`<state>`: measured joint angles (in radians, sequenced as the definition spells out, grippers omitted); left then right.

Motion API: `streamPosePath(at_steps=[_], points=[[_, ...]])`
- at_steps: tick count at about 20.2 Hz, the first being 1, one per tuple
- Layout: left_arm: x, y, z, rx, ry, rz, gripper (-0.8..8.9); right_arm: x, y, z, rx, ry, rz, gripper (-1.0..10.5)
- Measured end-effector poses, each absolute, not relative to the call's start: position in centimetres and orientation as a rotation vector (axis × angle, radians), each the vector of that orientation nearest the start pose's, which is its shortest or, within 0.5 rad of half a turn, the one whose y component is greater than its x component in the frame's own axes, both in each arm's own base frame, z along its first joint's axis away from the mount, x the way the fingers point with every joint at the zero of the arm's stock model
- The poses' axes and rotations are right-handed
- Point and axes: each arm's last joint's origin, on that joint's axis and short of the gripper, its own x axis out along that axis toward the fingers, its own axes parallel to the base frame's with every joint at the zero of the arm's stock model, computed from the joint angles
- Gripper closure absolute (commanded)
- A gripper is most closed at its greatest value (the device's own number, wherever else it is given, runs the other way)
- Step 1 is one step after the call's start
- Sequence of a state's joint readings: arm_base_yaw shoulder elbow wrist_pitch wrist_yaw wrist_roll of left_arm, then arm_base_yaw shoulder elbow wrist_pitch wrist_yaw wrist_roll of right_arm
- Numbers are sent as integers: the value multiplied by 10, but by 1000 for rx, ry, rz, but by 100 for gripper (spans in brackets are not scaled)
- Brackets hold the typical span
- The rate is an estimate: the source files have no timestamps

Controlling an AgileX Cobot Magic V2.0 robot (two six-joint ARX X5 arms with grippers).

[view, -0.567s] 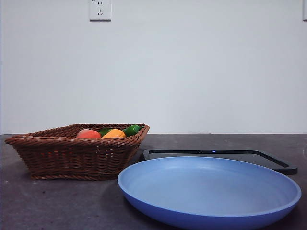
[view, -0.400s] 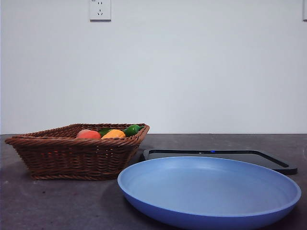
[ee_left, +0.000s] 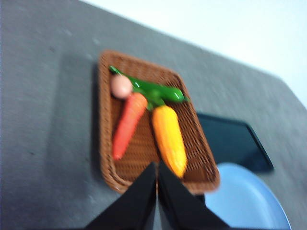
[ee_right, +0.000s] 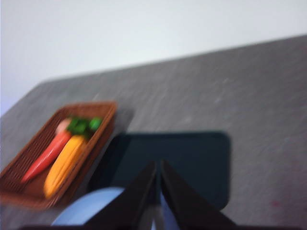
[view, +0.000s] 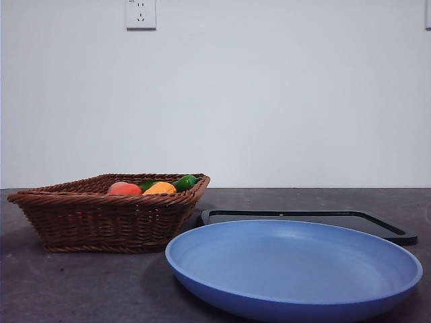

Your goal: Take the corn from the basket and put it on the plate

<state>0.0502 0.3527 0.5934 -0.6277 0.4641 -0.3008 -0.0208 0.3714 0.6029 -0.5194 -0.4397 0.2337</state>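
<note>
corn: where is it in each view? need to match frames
Front view: corn only peeks over the basket rim, between the peach and the green vegetable.
Left wrist view: corn lies full length in the basket, beside the carrot.
Right wrist view: corn in the basket, beside the carrot.
Shared landmark: the basket.

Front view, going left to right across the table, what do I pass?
basket with the peach, corn and green vegetable showing over its rim → blue plate; the black tray sits behind the plate.
</note>
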Motion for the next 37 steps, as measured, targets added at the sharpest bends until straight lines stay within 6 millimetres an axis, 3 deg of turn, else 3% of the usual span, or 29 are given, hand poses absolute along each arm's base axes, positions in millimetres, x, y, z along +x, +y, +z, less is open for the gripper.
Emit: streamPosePath(at_steps=[5, 13, 15, 18, 19, 22, 30, 37], points=[[93, -12, 286, -337, 562, -467, 808, 98, 13, 299, 225, 487, 465, 945], [105, -19, 280, -268, 679, -553, 804, 104, 22, 296, 128, 625, 581, 944], [106, -19, 280, -266, 681, -555, 712, 104, 23, 296, 122, 626, 591, 886], [106, -19, 280, -265, 677, -555, 371, 104, 23, 296, 130, 631, 587, 646], [106, -19, 281, -264, 672, -556, 317, 105, 23, 296, 140, 638, 584, 642], [107, -19, 281, -263, 668, -556, 308, 114, 24, 292, 162, 683, 577, 642], [107, -19, 281, -264, 668, -556, 308, 168, 41, 261, 195, 909, 617, 643], [107, -19, 281, -265, 667, -556, 308, 217, 63, 205, 182, 1156, 616, 643]])
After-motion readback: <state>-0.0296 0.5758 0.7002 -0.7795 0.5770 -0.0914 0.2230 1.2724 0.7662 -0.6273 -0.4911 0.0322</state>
